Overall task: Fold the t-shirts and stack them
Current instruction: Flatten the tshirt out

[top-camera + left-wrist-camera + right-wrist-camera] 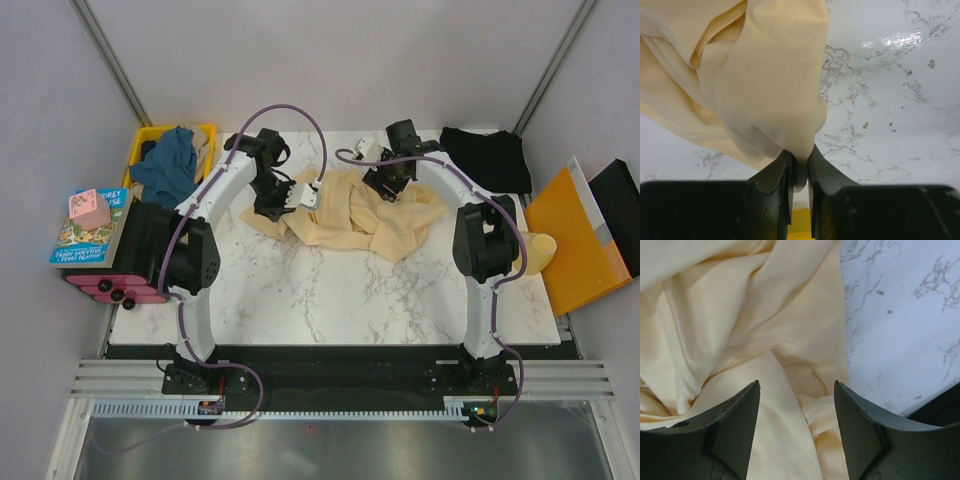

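High view over the marble table [330,300]; two wrist views close to the cream t-shirt [370,222].
The top camera sits above and behind the table's near edge, looking down over the whole table to its far edge. The left wrist camera looks out past the left gripper [801,152], right against the cloth, with marble beyond. The right wrist camera looks down past the right gripper [796,383], close above the cloth. All three share the shirt by the far edge's middle.

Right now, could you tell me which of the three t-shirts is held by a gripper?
The cream-yellow t-shirt, crumpled mid-table: the left gripper pinches a fold. The black t-shirt lies far right, the teal t-shirt in the yellow crate, both untouched.
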You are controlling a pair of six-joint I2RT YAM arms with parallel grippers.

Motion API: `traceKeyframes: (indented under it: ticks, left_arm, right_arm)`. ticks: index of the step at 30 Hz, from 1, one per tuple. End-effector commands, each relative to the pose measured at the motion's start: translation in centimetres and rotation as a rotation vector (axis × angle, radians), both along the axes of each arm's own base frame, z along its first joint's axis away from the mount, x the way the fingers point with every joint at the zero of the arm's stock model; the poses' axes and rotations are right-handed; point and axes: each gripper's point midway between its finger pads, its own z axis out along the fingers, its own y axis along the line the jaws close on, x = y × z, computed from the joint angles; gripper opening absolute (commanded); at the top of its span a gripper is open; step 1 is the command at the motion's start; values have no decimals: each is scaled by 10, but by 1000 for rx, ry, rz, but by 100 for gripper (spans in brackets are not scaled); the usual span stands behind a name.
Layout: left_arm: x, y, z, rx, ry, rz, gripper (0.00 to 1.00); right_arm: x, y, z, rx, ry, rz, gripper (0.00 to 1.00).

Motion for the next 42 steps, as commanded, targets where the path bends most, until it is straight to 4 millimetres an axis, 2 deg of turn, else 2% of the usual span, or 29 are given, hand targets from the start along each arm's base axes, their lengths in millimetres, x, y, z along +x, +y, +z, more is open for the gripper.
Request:
traceKeyframes:
  ticks: [1, 7, 12, 15, 16, 19, 20, 21, 23, 25, 27, 30, 31, 34, 39, 42]
  left_arm:
    - [-29, 15, 21, 34, 53, -15, 21]
    - [-27, 14, 23, 33, 45, -9, 21]
    - [-27, 16, 23, 40, 42, -11, 21]
    - [-27, 16, 24, 39, 39, -14, 21]
    - [-27, 16, 24, 36, 40, -13, 21]
    - [-28, 14, 23, 30, 45, -12, 21]
    - [-28, 14, 23, 30, 47, -10, 21]
    - [-29, 14, 23, 27, 49, -9, 21]
    - [-30, 14, 22, 29, 54, -8, 21]
    - [-31, 15, 21, 29, 54, -2, 21]
    - [-30, 14, 20, 25, 49, 2, 21]
    - [-28, 11, 20, 10, 46, 10, 21]
    - [-28, 10, 19, 6, 48, 11, 21]
    - [-28, 6, 16, 1, 57, 20, 21]
    - [-29, 8, 18, 4, 49, 25, 21]
    - [-30, 11, 19, 16, 41, 27, 21]
  right_arm:
    - [-8, 18, 0, 50, 42, 100, 68]
    - [-21, 15, -32, 32, 129, 112, 65]
    - [-19, 17, -44, 34, 153, 104, 60]
    - [-15, 17, -46, 30, 151, 90, 49]
    - [-12, 16, -44, 28, 142, 83, 38]
    - [-3, 17, -24, 38, 95, 58, 24]
    - [2, 16, -15, 31, 69, 51, 23]
    - [4, 15, -1, 33, 41, 47, 22]
    - [9, 11, 20, 17, -12, 37, 10]
    - [13, 6, 50, 3, -83, 38, 0]
    - [14, 0, 75, -20, -144, 39, 0]
    - [9, -4, 90, -30, -174, 54, 0]
    - [3, -5, 80, -34, -148, 61, 20]
    - [-10, -3, 49, -26, -67, 78, 58]
    - [-12, 5, 8, 13, 18, 54, 61]
    - [-5, 11, -6, 49, 29, 41, 61]
